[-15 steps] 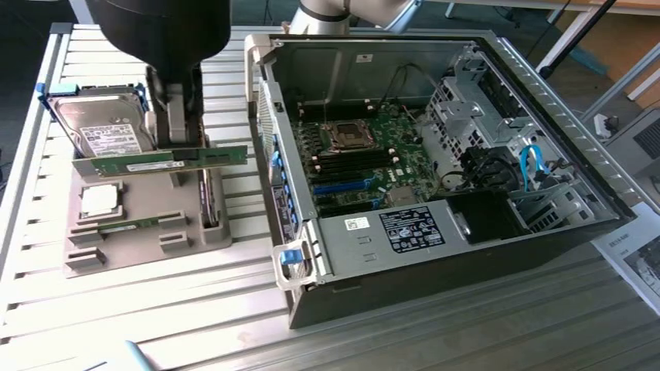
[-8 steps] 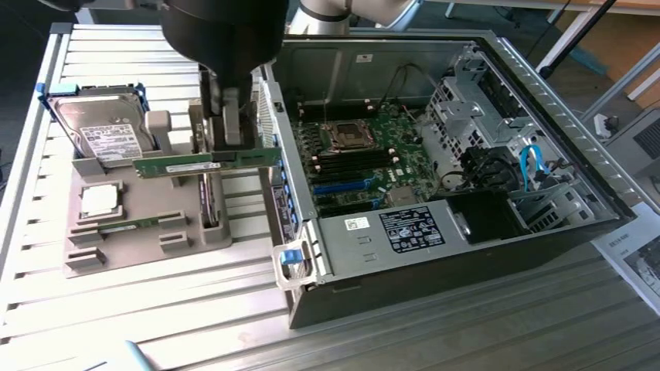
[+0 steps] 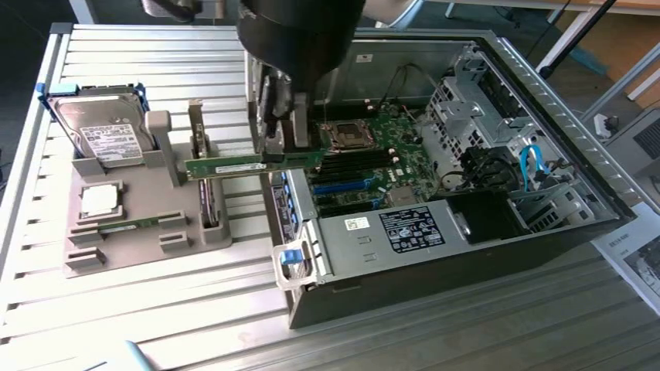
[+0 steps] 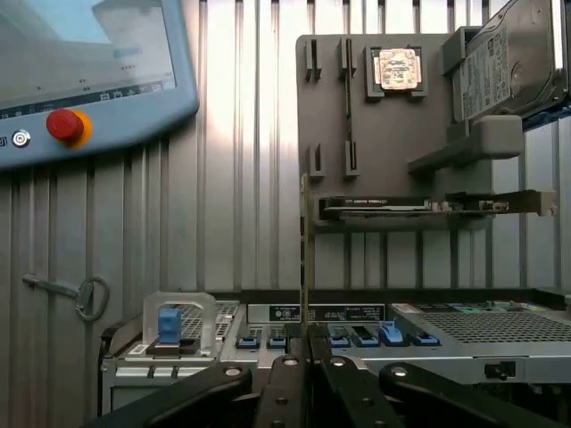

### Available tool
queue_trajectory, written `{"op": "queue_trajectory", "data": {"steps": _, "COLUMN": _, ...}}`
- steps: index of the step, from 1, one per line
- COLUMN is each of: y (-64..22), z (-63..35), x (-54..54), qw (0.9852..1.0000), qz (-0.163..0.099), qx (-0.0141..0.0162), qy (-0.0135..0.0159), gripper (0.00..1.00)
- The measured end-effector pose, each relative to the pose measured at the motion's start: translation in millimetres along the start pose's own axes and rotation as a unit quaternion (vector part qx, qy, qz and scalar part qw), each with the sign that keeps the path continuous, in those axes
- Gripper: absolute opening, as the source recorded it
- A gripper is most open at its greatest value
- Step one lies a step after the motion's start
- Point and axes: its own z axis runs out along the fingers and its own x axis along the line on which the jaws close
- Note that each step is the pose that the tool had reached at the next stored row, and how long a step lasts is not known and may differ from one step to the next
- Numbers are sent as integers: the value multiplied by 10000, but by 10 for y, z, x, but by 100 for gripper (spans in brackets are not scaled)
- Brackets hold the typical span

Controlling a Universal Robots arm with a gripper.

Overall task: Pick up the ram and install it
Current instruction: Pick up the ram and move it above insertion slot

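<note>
one ram [image 3: 232, 165] is in the grasp of the gripper [image 3: 277, 151], whose jaws are clenched on the stick near its middle. the ram is lifted and lies level, long side flat, above the wall of the computer case [image 3: 433, 255] that is at the exterior view's left of the case. one end of the ram reaches over the green board [image 3: 403, 154] inside the open case, and the other end sticks out away from the case. in the wrist view the ram [image 4: 304, 267] shows edge-on as a thin line that rises out of the dark gripper [image 4: 305, 374], with the case's wall and its blue clips just behind it. a grey holder [image 3: 134, 239] rests on the ribbed metal table [image 3: 154, 309] just beside the case, on the exterior view's left of it. on the holder, farther from the case, a hard drive [image 3: 98, 131] stands tilted in its cradle, a square silver processor [image 3: 100, 201] lies flat, and a second stick [image 3: 129, 225], thin and green, lies in a slot. an expansion card [image 4: 419, 207] stands on its edge at the side of the holder that is nearest to the case. in the wrist view a control panel [image 4: 98, 98] with a red button [image 4: 65, 125] lies on the table well apart from the case, and a key [image 4: 76, 294] lies between the panel and the case.
</note>
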Motion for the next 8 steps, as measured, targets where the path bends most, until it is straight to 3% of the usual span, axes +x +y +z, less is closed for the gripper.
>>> {"op": "queue_trajectory", "data": {"steps": 2, "y": -190, "z": -13, "x": 25, "qw": 10000, "qz": 0, "qx": -10, "qy": 0, "gripper": 12}}
{"op": "queue_trajectory", "data": {"steps": 8, "y": -430, "z": -29, "x": 60, "qw": 10000, "qz": 0, "qx": -23, "qy": 0, "gripper": 12}}
